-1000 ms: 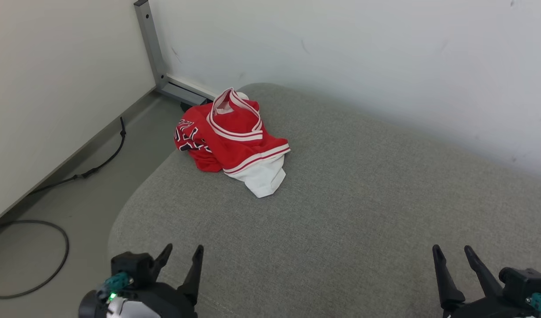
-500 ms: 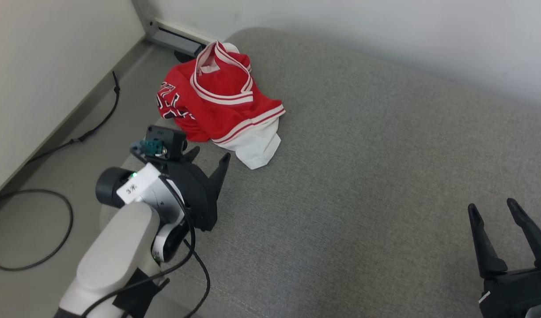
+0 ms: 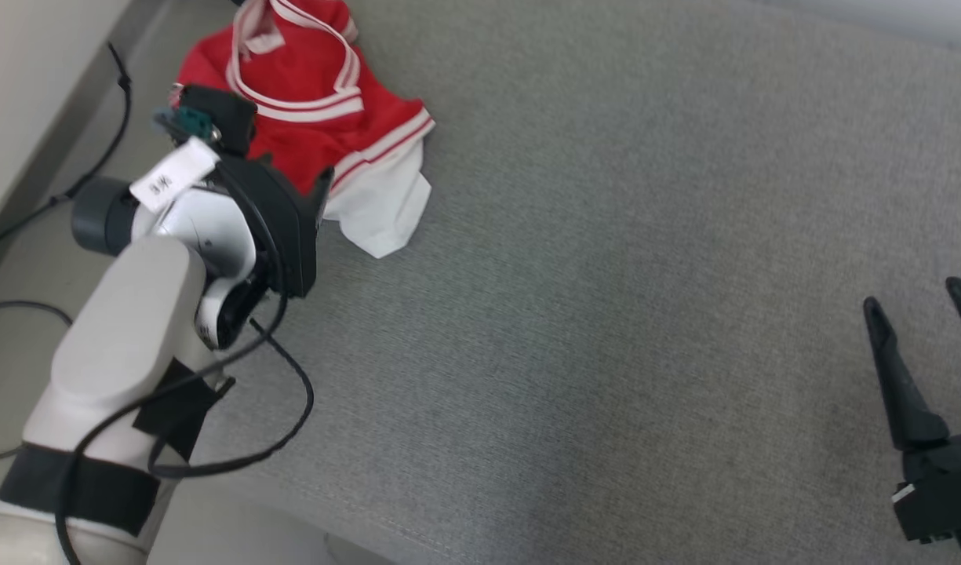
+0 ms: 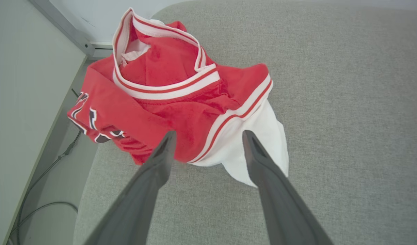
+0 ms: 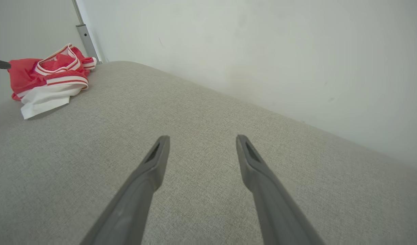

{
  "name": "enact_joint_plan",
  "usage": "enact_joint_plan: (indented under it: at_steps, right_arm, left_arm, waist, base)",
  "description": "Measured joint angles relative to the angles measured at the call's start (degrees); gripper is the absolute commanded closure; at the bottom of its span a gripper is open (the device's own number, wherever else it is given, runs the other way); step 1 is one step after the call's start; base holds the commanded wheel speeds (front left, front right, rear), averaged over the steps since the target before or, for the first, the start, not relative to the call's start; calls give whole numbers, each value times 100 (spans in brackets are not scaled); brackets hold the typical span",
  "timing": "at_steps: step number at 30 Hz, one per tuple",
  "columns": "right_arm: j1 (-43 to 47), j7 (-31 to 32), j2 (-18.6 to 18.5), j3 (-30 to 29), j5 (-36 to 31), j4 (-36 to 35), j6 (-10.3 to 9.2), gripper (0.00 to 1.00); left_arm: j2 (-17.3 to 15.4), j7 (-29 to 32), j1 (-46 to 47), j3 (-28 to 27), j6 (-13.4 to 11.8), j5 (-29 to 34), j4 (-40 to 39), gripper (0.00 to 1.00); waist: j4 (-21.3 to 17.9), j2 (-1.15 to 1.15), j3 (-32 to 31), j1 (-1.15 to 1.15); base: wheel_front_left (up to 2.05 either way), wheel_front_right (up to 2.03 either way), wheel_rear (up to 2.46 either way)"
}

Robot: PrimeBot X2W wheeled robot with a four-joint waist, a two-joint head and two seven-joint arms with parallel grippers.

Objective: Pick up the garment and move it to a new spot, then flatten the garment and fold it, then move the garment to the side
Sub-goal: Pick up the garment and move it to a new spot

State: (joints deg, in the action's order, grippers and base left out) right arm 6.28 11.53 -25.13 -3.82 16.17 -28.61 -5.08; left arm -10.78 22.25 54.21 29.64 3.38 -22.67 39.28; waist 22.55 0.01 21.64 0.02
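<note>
Red-and-white jersey (image 4: 167,92) lies crumpled on grey cushion (image 3: 606,314); left gripper (image 4: 208,136), fingers (image 4: 157,166) spread, hangs just beside it; right gripper (image 5: 201,137) spread, well apart.

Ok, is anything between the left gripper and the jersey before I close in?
Nothing visible. The left gripper, jaws open, points straight at the crumpled red-and-white jersey on the grey cushion, with no object between them.

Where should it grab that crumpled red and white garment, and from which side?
Probably the striped hem at the near edge of the garment: it stands bunched up off the grey cushion, thick enough to pinch. The open left tool faces it from that side, so coming straight in looks simplest.
</note>
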Motion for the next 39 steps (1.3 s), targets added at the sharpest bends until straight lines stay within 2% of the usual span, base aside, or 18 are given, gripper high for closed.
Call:
enact_joint_plan:
  at_steps: [10, 14, 19, 23, 24, 25, 26, 32, 39]
  right_arm:
    - [-100, 318, -170, -304, -14, -316, -53, 0]
    - [-110, 427, -178, -308, -14, -348, -54, 0]
    - [-260, 553, -183, -285, -13, -454, -54, 0]
    - [-315, 645, -229, -288, -11, -510, -54, 0]
    - [-350, 671, -229, -257, -11, -510, -54, 0]
    - [-366, 680, -227, -225, -10, -511, -54, 0]
    - [-369, 698, -224, -208, -9, -511, -54, 0]
    - [-374, 722, -177, -180, -4, -481, -55, 0]
    - [-581, 702, 55, 16, 55, -223, -98, 0]
  left_arm:
    - [227, 90, 353, -44, -4, -27, 603, 0]
    - [256, 65, 553, -4, -148, 99, 834, 0]
    - [172, -74, 626, 23, -455, 352, 1084, 0]
    - [132, -168, 747, -3, -489, 352, 1272, 0]
    - [126, -191, 762, -22, -493, 348, 1312, 46]
    - [130, -198, 760, -41, -495, 342, 1363, 58]
    - [140, -227, 755, -43, -495, 338, 1401, 100]
    - [244, -368, 761, -24, -488, 307, 1597, 100]
    - [302, -577, 770, -75, -436, 270, 1873, 100]
  waist:
    - [-233, 0, 673, 0]
    - [-272, 0, 848, 0]
    - [-303, 0, 909, -1]
    - [-339, 0, 937, -2]
    - [-355, 0, 939, -1]
    - [-374, 0, 939, -1]
    - [-391, 0, 937, -2]
    - [-437, -1, 865, -2]
    - [-435, -1, 641, -1]
  base:
    - [0, 0, 0]
    - [0, 0, 0]
    - [0, 0, 0]
    - [0, 0, 0]
    - [0, 0, 0]
    - [0, 0, 0]
    - [0, 0, 0]
    - [0, 0, 0]
    - [0, 0, 0]
